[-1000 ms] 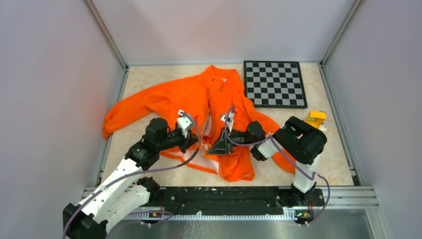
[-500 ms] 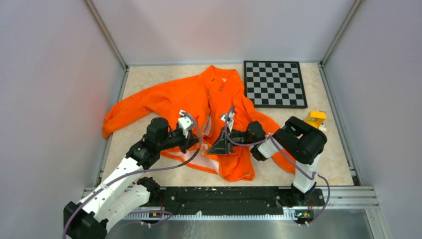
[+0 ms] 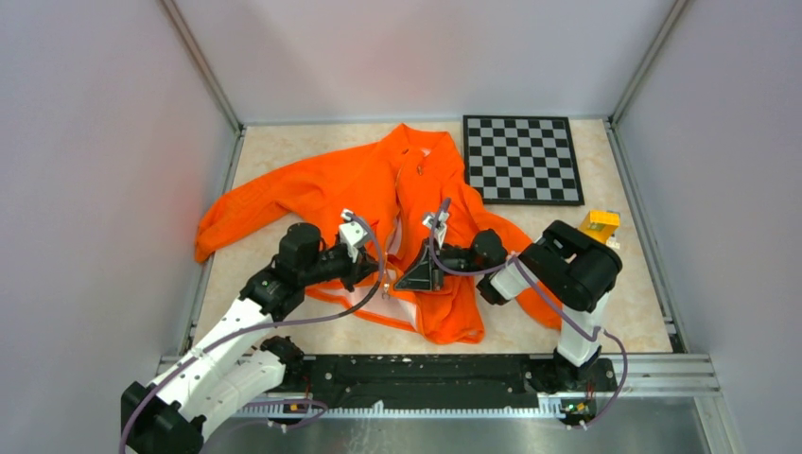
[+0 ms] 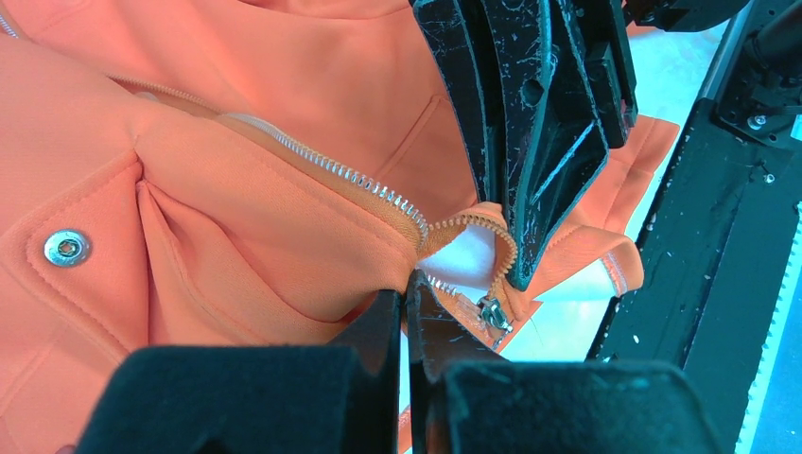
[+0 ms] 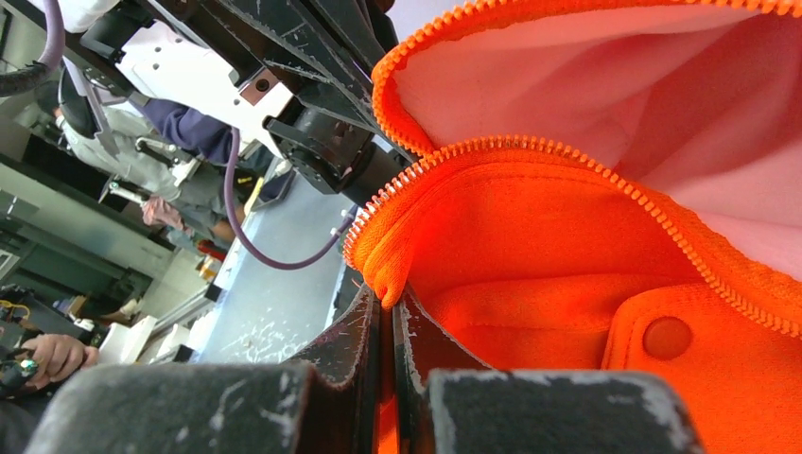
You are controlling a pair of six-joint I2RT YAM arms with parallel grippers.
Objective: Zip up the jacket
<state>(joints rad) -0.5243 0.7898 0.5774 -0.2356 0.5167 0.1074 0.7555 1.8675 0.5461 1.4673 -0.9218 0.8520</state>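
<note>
Low on the desk [image 3: 284,142], left hand [image 4: 405,312] and right hand [image 5: 388,322] each pinch a zipper edge of the jacket [image 3: 331,184].

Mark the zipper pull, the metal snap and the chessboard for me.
zipper pull [image 4: 492,314]: left wrist view, on the silver slider body.
metal snap [image 4: 66,248]: left wrist view, on its round centre.
chessboard [image 3: 522,159]: top external view, middle of the board.

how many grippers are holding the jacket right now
2. The left gripper pinches the bright orange fabric jacket at its zipper edge near the hem; the right gripper clamps the facing zipper edge, jaws shut on orange cloth.
</note>
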